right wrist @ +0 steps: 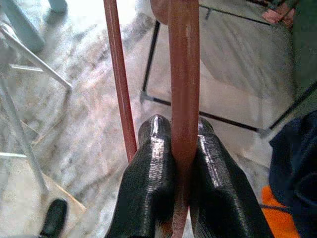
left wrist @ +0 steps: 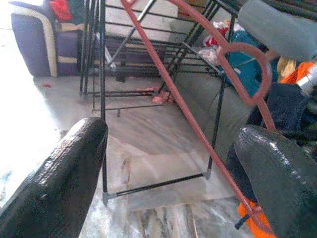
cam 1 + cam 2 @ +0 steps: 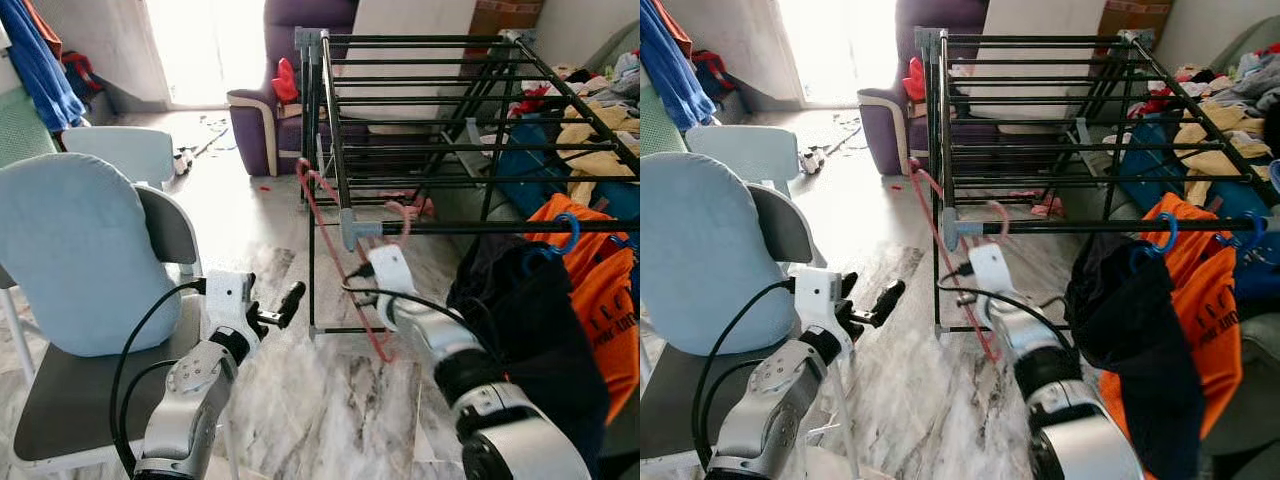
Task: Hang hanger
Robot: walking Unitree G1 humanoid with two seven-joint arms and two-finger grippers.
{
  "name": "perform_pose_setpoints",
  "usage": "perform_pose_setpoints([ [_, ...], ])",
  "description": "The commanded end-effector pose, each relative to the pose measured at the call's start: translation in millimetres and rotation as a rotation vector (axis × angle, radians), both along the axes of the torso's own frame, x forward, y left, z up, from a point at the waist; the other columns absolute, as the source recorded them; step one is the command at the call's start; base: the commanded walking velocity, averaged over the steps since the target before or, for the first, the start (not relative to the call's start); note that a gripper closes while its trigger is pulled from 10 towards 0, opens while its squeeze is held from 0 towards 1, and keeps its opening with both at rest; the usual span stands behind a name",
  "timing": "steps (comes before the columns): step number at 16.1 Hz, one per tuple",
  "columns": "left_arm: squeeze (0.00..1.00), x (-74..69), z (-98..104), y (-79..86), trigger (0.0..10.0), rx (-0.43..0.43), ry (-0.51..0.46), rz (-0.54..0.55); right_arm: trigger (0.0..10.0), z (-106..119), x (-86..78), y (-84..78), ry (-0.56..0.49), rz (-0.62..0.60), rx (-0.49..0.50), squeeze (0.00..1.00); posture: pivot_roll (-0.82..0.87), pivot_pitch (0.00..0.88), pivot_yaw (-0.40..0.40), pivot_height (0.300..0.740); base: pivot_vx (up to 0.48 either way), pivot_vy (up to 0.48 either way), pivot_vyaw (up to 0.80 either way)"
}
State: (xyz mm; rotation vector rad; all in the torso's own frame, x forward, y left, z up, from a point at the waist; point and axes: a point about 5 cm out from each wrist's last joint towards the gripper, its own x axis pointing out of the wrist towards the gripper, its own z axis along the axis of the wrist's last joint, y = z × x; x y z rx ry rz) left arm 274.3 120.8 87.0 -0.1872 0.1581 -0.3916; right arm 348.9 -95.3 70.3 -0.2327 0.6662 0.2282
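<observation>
— At the near corner of the rack (image 3: 430, 120), what's the right pincer (image 1: 184, 163) doing?
— Pinching the red hanger (image 3: 345, 255) between its fingers. The hook (image 3: 402, 222) is below the front rail beside the grey corner joint (image 3: 350, 228), and the hanger's body slants down outside the frame.
— And the left pincer (image 3: 285, 305)?
— Spread wide, holding nothing, raised beside the chair (image 3: 80, 260), well apart from the hanger.
— Anything on the rail?
— An orange shirt (image 3: 600, 270) and a dark garment (image 3: 520, 320) on blue hooks, further right.

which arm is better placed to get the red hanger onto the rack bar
Right. The right end effector is shut on the red hanger, whose hook is at the rack's front bar. The left end effector is open, off beside the chair.
</observation>
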Motion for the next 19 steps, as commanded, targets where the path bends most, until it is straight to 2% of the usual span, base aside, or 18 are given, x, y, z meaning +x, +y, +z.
perform_pose_setpoints([
  [1,0.0,0.0,3.6,-3.9,10.0,0.004,-0.008,-0.024,10.0,6.4,4.4,7.1,-0.005,0.01,-0.035,0.0,-0.04,0.0,-0.019,0.74,0.0,0.0,0.0],
  [5,0.0,-1.8,2.8,-4.5,10.0,0.007,-0.003,-0.023,10.0,7.2,8.1,12.0,0.018,-0.021,-0.035,0.0,-0.03,0.0,-0.026,0.74,0.0,0.0,0.0],
  [6,0.0,-1.9,2.7,-4.5,10.0,0.008,-0.002,-0.025,10.0,4.9,7.0,12.1,0.042,-0.039,-0.01,0.0,-0.03,0.0,-0.026,0.74,0.0,0.0,0.0],
  [7,0.0,-2.2,2.6,-4.6,10.0,0.008,0.0,-0.028,10.0,3.1,6.7,11.3,0.054,-0.053,-0.007,0.0,-0.03,0.0,-0.03,0.74,0.0,0.0,0.0],
  [8,0.0,-3.6,1.8,-5.5,10.0,0.007,0.007,-0.039,10.0,-4.7,4.2,3.2,0.101,-0.144,0.039,0.0,-0.02,0.0,-0.033,0.74,0.0,0.0,0.0],
  [9,0.0,-3.9,1.7,-5.7,10.0,0.007,0.008,-0.041,10.0,-5.6,3.9,1.4,0.105,-0.156,0.04,0.0,-0.02,0.0,-0.033,0.74,0.0,0.0,0.0],
  [10,0.0,-4.9,1.3,-6.5,10.0,0.007,0.012,-0.046,10.0,-5.3,5.3,-1.4,0.078,-0.139,-0.005,0.0,-0.02,0.0,-0.033,0.74,0.0,0.0,0.0],
  [17,0.0,-6.6,0.3,-9.6,10.0,0.015,0.023,-0.076,10.0,-13.0,1.2,3.8,0.039,-0.03,-0.103,0.0,-0.02,0.0,-0.03,0.74,0.0,0.0,0.0],
  [19,0.0,-6.3,0.1,-10.4,10.0,0.014,0.024,-0.078,10.0,-13.6,0.9,4.3,0.036,-0.021,-0.086,0.0,-0.02,0.0,-0.033,0.74,0.0,0.0,0.0],
])
